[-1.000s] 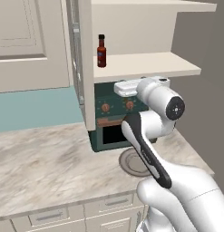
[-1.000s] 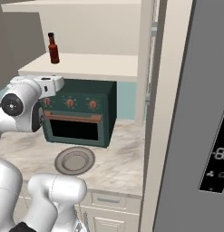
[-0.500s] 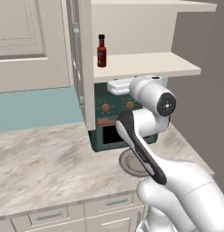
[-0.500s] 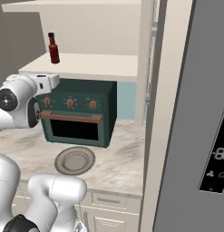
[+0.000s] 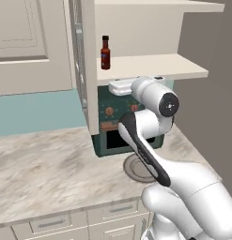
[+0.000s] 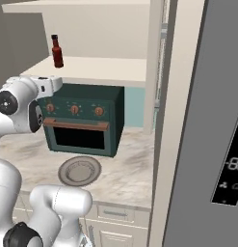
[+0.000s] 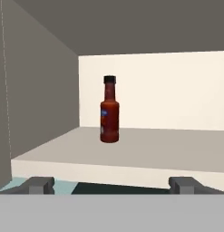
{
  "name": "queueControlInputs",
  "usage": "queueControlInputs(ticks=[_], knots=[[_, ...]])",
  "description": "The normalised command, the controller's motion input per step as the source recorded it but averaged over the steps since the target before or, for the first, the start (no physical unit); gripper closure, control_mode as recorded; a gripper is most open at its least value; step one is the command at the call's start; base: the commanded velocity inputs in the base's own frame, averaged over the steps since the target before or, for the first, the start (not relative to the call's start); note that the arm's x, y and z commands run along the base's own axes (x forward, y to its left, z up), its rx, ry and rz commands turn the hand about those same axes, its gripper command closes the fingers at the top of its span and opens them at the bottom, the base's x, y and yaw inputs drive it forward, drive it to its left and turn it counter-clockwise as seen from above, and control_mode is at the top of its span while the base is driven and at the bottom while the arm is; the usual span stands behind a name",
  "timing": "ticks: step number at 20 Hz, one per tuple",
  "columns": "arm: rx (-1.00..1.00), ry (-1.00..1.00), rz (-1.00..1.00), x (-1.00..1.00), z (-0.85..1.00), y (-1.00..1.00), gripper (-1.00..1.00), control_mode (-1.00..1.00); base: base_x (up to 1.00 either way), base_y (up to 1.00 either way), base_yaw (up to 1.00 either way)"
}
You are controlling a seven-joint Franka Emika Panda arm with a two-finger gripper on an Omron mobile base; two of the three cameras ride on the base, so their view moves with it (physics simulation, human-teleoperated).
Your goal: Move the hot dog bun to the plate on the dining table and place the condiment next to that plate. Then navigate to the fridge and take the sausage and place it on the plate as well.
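The condiment, a red sauce bottle (image 5: 105,52) with a black cap, stands upright on a cream shelf (image 5: 155,66) above the counter. The bottle (image 6: 56,50) is near the shelf's left end in the right base view. In the hand view the bottle (image 7: 109,111) stands straight ahead, well back on the shelf (image 7: 131,156). My gripper (image 7: 113,185) is open with nothing between its fingers, just below the shelf's front edge and short of the bottle. The hand (image 5: 113,87) pokes out under that edge. The hot dog bun and sausage are out of view.
A dark green toaster oven (image 6: 86,120) sits under the shelf on a marbled counter (image 5: 42,173). A grey round plate (image 6: 79,170) lies in front of it. The tall grey fridge (image 6: 221,120) with a small display rises at the right. Cabinet doors hang to the left.
The hand has moved up and toward the shelf's front edge, and the arm's elbow has lifted with it. The jaws have stayed open. The bottle has not moved.
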Motion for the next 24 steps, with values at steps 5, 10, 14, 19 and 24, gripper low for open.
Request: queueControlInputs(ticks=[5, 10, 14, 19, 24], knots=[[0.00, 0.00, 0.00, 0.12, 0.38, 0.07, -1.00, -1.00, 0.00, 0.00, 0.00], [0.00, 0.00, 0.00, 0.29, 0.40, 0.11, -1.00, -1.00, 0.00, 0.00, 0.00], [0.00, 0.00, 0.00, 0.30, 0.14, 0.08, -1.00, -1.00, 0.00, 0.00, 0.00], [0.00, -0.01, 0.00, 0.21, 0.00, -0.01, -1.00, -1.00, 0.00, 0.00, 0.00], [0.02, 0.00, 0.00, 0.06, 0.00, -0.04, -1.00, -1.00, 0.00, 0.00, 0.00]])
